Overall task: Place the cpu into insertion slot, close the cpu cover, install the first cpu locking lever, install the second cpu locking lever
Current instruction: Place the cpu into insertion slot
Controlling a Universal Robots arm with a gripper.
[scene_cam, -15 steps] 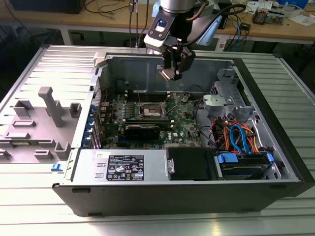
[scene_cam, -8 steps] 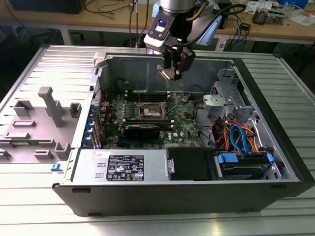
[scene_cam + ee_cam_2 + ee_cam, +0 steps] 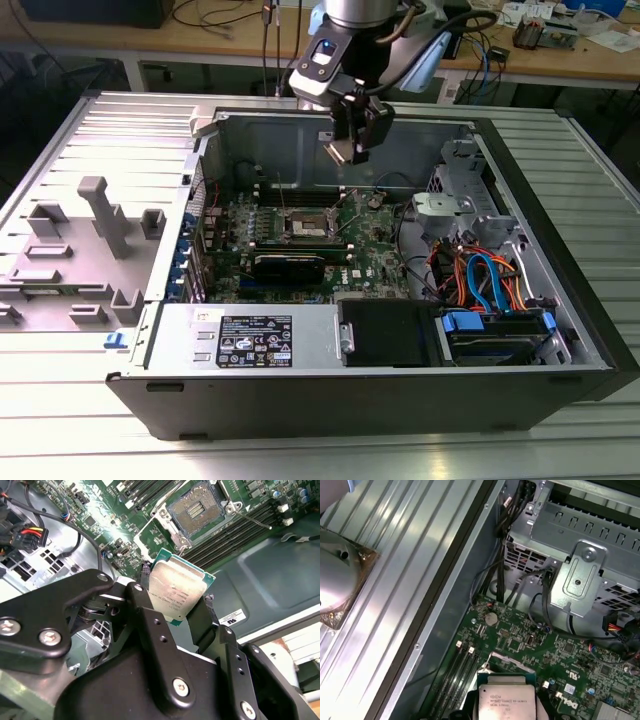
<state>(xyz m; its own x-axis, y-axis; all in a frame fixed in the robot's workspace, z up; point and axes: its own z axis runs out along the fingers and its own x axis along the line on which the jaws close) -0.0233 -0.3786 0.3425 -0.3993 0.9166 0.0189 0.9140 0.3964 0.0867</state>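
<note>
My gripper hangs over the open computer case, shut on the cpu, a flat square chip with a dull silver top and green edge. One black finger presses each side of it. In the first wrist view the cpu shows above the green board. The insertion slot lies below and apart from the chip, its dark centre bare. In the exterior view the slot sits mid-board, lower than the gripper and toward that view's left. The cpu cover stands flipped open at the slot's edge. A thin locking lever sticks out beside it.
Long black memory slots run beside the socket. A metal drive cage and cable bundles fill the case on the exterior view's right. A black card and the power supply lie nearer the front. Grey fixtures stand outside.
</note>
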